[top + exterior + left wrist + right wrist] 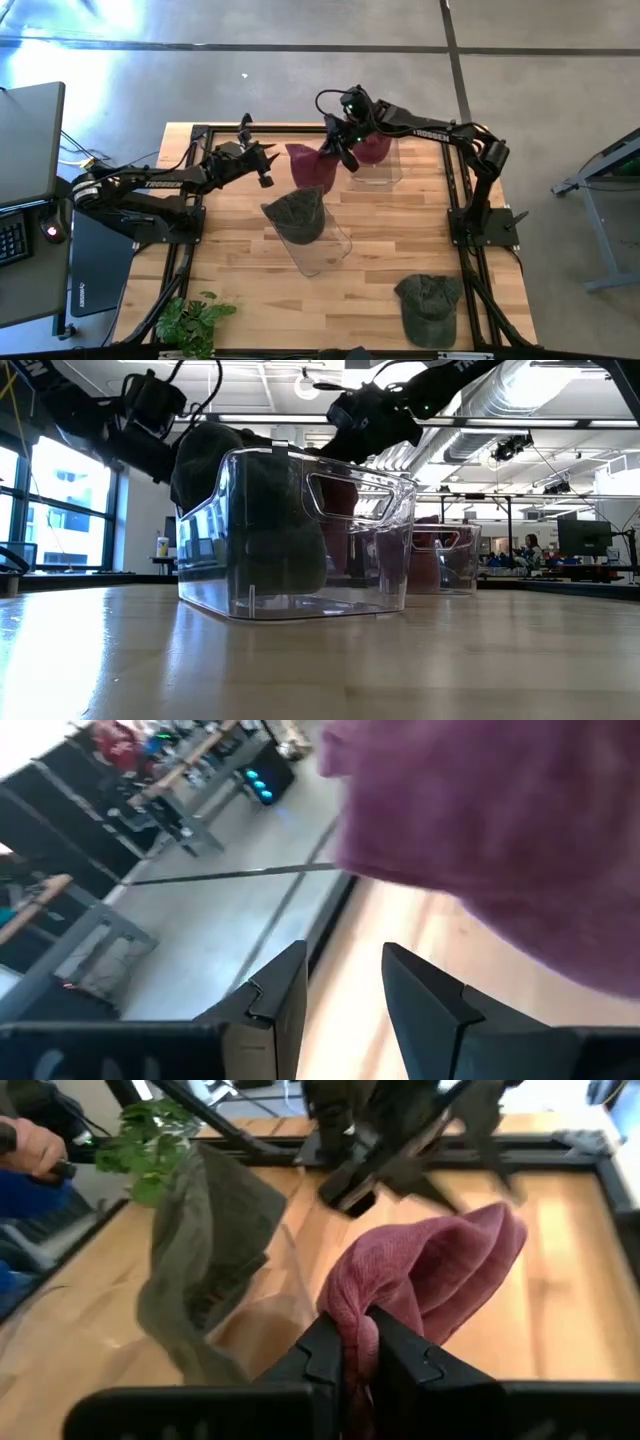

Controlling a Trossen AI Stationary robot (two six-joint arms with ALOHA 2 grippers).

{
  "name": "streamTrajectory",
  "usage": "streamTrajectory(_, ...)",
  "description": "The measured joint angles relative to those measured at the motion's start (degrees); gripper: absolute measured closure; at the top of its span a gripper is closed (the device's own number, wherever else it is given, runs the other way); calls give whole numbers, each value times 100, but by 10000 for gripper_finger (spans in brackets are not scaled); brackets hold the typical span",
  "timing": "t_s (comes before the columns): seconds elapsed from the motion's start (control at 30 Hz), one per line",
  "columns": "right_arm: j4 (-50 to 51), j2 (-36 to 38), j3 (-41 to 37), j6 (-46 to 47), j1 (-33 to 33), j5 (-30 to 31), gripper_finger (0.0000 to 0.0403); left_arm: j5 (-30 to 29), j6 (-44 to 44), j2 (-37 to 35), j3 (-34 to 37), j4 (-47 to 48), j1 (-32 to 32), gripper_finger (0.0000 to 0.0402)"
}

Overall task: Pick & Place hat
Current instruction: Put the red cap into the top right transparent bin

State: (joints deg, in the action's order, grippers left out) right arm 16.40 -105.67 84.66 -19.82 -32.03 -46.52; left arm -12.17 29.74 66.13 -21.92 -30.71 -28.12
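A maroon hat (308, 166) hangs from my right gripper (341, 152) above the table, between two clear bins. My right gripper (356, 1342) is shut on it. A dark green hat (296, 214) sticks out of the nearer clear bin (322, 250). The farther clear bin (384, 168) holds another maroon hat (374, 148). A second green cap (428, 298) lies flat on the table near the right front corner. My left gripper (264, 168) hovers open just left of the hanging hat, with its fingers (270, 1005) touching nothing. My right gripper pinches a bunched fold of the maroon hat (352, 1308) between its two fingers (322, 1348), with several layers gathered there. The fingers slant down from the table's right and far side. The hat hangs slack beyond the fingers, its free end (480, 1240) over the wood.
A potted plant (190, 320) stands at the near left corner. Black frame rails (456, 190) run along the left and right sides of the table. A laptop (95, 262) and a desk sit off the left edge. Bare wood (250, 290) lies in front of the nearer bin.
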Motion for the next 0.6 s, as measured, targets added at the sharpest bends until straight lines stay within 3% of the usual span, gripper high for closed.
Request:
streamTrajectory(0.1,230,0,-7,28,-4,10,382,170,4,-326,-148,-42,-2,277)
streamTrajectory(0.27,397,0,-7,32,7,128,362,1844,48,-630,-591,127,2,277)
streamTrajectory(0.37,391,0,-7,-68,64,350,357,2511,131,-588,-890,6,0,276)
streamTrajectory(0.47,342,0,-9,-289,125,587,373,2830,320,-225,-1196,113,0,261)
streamTrajectory(0.6,304,0,-9,-467,191,931,383,2667,234,422,-1566,552,-4,212)
